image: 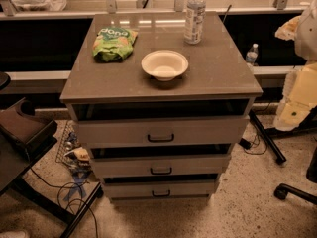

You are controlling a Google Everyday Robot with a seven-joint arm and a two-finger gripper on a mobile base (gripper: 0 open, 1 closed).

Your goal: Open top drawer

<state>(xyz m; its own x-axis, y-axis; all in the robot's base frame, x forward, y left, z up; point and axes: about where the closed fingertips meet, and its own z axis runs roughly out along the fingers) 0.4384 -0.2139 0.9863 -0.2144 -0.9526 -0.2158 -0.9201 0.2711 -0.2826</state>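
Note:
The grey cabinet stands in the middle with three drawer fronts stacked. The top drawer is the widest and tallest front, with a small dark bar handle at its centre. A dark gap shows between it and the countertop; its inside is not visible. The two shorter drawers sit below it. My arm, white and pale yellow, is at the right edge, and its gripper hangs to the right of the cabinet, well above the level of the top drawer and apart from it.
On the countertop are a green snack bag, a white bowl and a water bottle. A dark chair and cables are at left. A stand leg and a chair wheel are at right.

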